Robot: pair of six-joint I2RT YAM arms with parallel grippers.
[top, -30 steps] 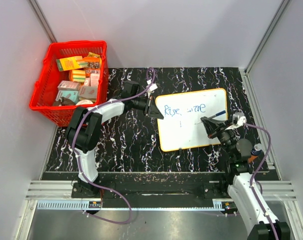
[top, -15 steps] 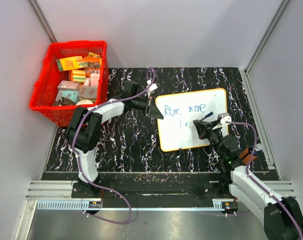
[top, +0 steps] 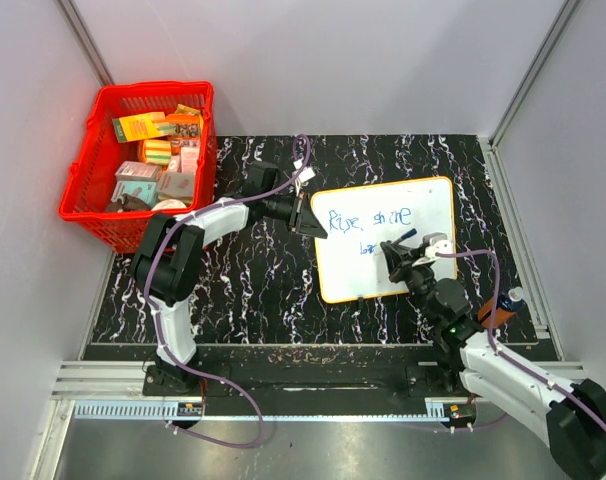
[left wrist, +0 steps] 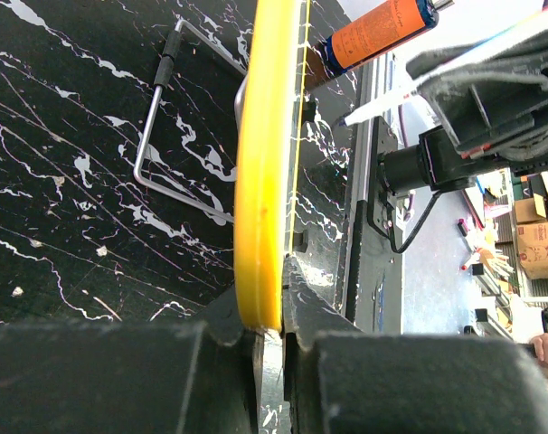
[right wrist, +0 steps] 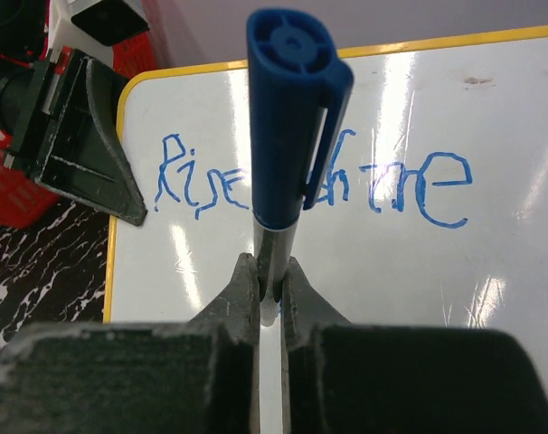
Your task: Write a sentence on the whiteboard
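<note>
Whiteboard: the whiteboard (top: 423,200) is on the right half of the table. Its left short edge is near the table's middle, and the board is turned a little so its right end sits farther back. A thin orange-yellow rim runs round it. The board does not lie flat.
Sentence: the sentence (right wrist: 382,185) is in thin blue strokes across the board's far part and reads "Rise shine". A few small blue marks sit below it near the board's middle, too small to read.
Left gripper: the left gripper (left wrist: 272,327) is nearly closed, its two jaws pinching the yellow rim at the board's left edge.
Right gripper: the right gripper (right wrist: 269,294) is fully closed on the barrel of a blue marker, over the board's middle.
Marker: the blue marker (right wrist: 297,108) shows its capped end to the wrist camera. Its tip is hidden, so contact with the board cannot be told.
Wire: a bent metal wire (left wrist: 153,117) behind the board is its stand.
Orange tube: an orange tube (left wrist: 378,38) lies near the table's right edge, beside the right arm.
Table: the table (top: 253,290) is black with white veins.
Basket: a red basket (top: 153,88) stands at the far left corner and holds small boxes (top: 148,125).
</note>
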